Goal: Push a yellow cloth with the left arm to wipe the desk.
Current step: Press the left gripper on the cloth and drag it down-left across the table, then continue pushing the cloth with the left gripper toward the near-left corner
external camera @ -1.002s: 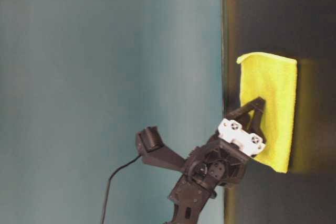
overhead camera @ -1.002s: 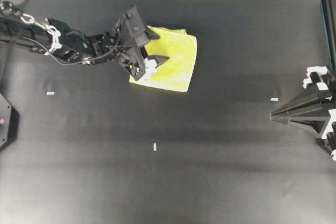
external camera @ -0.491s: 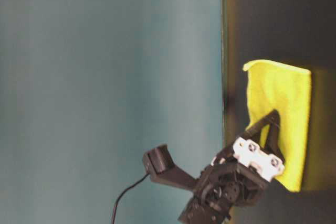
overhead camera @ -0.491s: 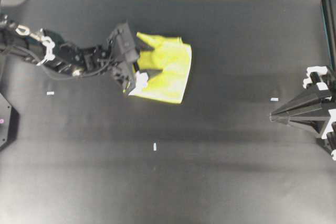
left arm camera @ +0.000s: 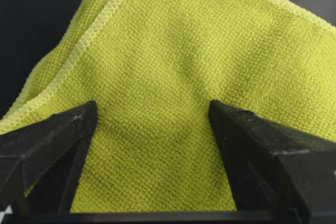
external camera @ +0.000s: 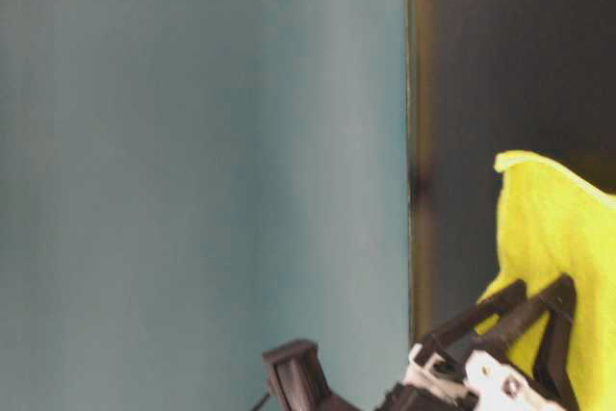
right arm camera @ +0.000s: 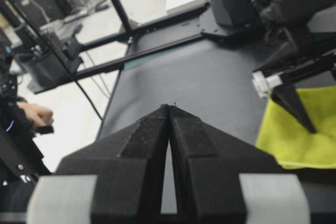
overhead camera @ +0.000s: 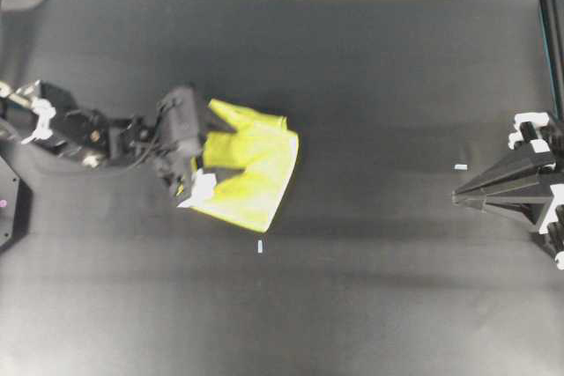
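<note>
— Yellow, soft, woven cloth (overhead camera: 251, 172), folded and a bit rumpled, lies under the fingers of the left black two-finger gripper (overhead camera: 204, 162)?
— Yes. Its jaws are spread wide, both tips pressing on the cloth, gripping nothing. Matte black desk (overhead camera: 379, 288) is below. The right black gripper (right arm camera: 169, 109) is closed, well apart.

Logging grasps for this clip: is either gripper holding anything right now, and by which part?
Nothing is gripped. The left gripper is open, fingers spread and pressed on the yellow cloth near its left edge. The right gripper is shut on nothing.
</note>
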Available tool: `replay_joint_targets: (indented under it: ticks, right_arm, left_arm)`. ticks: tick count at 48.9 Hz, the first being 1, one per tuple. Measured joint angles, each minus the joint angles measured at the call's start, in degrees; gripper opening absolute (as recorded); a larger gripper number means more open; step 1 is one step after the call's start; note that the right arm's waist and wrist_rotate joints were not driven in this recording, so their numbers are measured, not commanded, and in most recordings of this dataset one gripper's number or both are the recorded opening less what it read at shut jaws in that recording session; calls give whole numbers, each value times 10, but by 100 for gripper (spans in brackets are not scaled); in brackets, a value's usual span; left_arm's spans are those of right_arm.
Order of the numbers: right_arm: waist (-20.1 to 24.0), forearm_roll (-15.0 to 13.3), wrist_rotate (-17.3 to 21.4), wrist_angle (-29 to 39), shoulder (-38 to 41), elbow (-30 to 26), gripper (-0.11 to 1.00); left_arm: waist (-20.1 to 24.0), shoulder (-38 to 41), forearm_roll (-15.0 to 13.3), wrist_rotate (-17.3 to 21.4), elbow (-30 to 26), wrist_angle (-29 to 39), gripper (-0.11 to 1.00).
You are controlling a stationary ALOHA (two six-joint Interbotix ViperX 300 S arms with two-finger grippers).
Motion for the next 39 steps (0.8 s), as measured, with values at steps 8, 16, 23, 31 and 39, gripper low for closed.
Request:
replay_joint_targets:
  ticks: [8,16,23,31,39]
  right_arm:
    - [0,0,0,-1,0,0,0]
    - [0,0,1,-1,0,0,0]
    - [-1,0,0,-1,0,0,0]
    - [0,-1,1,-1,-1,0,0]
    - [0,0,0,0,-1,1,0]
  left_arm:
    - [-47,-7,0,-2,19,-3,84]
    - [-110,-17,-1,-3,33,-2,84]
    - [-156,-32,0,-3,49,1,84]
    - [-195,-52,-1,-4,62,7,84]
    - [-231,-69,0,-4,74,20,84]
